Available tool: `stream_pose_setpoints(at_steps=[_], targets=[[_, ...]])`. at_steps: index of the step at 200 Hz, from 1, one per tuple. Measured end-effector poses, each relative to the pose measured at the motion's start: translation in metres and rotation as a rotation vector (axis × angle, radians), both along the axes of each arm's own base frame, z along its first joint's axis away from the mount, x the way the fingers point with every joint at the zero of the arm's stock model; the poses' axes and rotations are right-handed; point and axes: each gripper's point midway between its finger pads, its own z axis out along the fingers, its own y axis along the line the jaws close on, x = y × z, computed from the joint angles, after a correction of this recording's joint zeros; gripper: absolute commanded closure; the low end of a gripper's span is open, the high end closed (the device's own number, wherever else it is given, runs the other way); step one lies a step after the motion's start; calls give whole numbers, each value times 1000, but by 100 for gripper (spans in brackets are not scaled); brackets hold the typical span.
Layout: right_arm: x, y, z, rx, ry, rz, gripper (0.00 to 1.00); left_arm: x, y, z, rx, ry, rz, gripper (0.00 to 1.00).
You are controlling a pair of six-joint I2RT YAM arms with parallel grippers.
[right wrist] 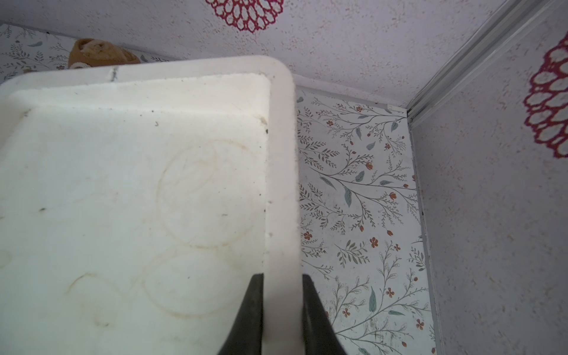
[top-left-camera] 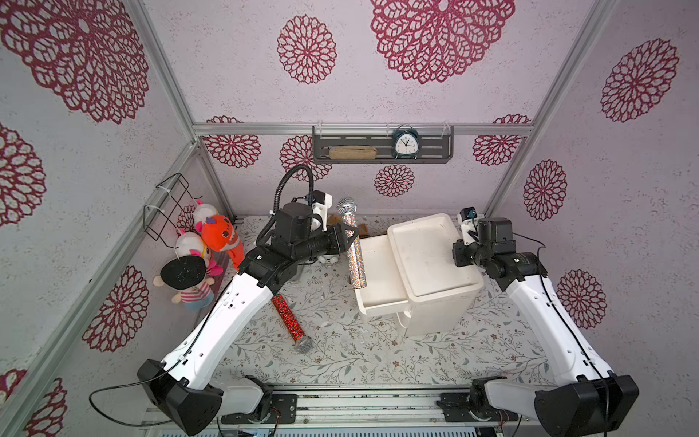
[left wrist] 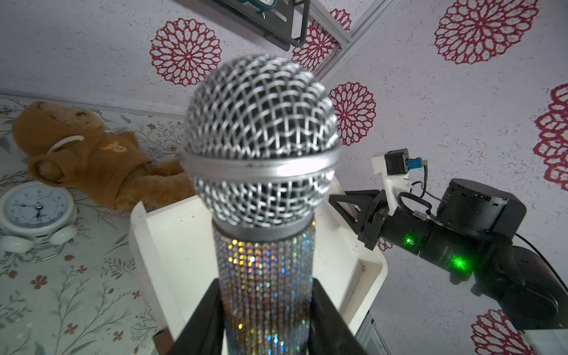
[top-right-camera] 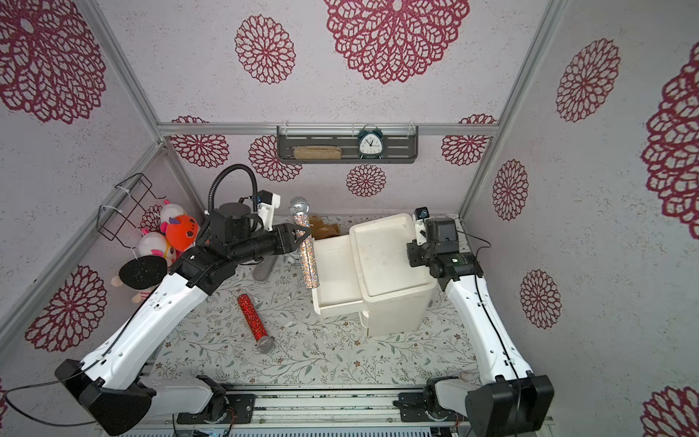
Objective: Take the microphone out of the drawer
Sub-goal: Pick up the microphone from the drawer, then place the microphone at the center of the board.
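Left hand clamped on glitter microphone, held upright, base over left wall of open drawer. Right hand pinches cabinet rim. Extraction probably nearly done. Next: carry left, lower onto bench.

Pale walls stamped with crimson rosettes surround a grey wall shelf (aluminium framing above it), floral-papered bench below.

I read the left gripper clamped on the mic (held upright) beside the open drawer; right gripper at the cabinet.
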Motion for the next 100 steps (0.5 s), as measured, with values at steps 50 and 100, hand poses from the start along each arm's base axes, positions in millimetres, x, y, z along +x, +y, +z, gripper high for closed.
stream_pose_setpoints(at_steps=[50,100], targets=[[0,1,0,-2,-2,2,100,-23,32,-33,51,45,55,99],[0,1,1,-6,-4,3,100,-44,63,-61,83,102,106,100]])
